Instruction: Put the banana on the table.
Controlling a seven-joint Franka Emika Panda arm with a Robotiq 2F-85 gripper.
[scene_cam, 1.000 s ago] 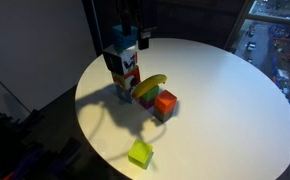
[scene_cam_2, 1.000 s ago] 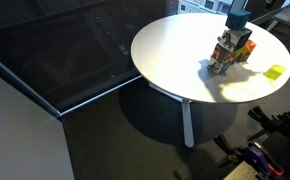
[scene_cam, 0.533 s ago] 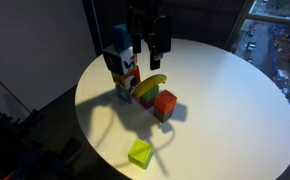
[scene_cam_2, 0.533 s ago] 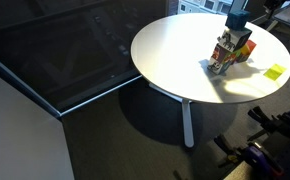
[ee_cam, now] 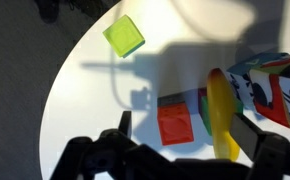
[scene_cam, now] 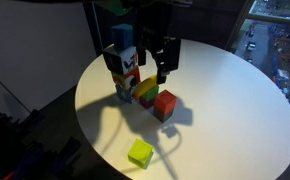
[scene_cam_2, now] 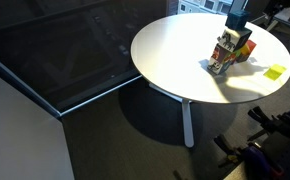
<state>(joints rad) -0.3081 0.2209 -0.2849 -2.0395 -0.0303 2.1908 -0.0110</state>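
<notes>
I see the gripper (scene_cam: 163,68) hanging over the table (scene_cam: 225,100), above the cluster of blocks near the far edge. In the wrist view its fingers (ee_cam: 125,125) are spread wide with nothing between them; they frame the blocks below, one finger on the red cube's outer side and one past the banana.

The banana (ee_cam: 221,115) is not in the gripper. In the wrist view it lies lengthwise between a green block (ee_cam: 202,104) and the patterned box (ee_cam: 275,90), just beside the red cube (ee_cam: 175,122). In an exterior view I make out only a bit of its yellow (scene_cam: 145,87), sitting on top of the green block and against the foot of the patterned box (scene_cam: 123,62), with the gripper covering its far end. It looks perched on the blocks rather than flat on the tabletop, though I cannot tell exactly what carries it.

The red cube (scene_cam: 165,103) stands on a dark block at the near side of the cluster. A yellow-green cube (scene_cam: 139,153) sits by itself, well apart from the rest, close to the table's edge; the wrist view shows it tilted in the frame (ee_cam: 124,36).

From the more distant exterior view, the gripper (scene_cam_2: 237,12) is above the cluster and the yellow-green cube (scene_cam_2: 275,71) is off to the side on the table (scene_cam_2: 175,50); the banana is too small to pick out there.
</notes>
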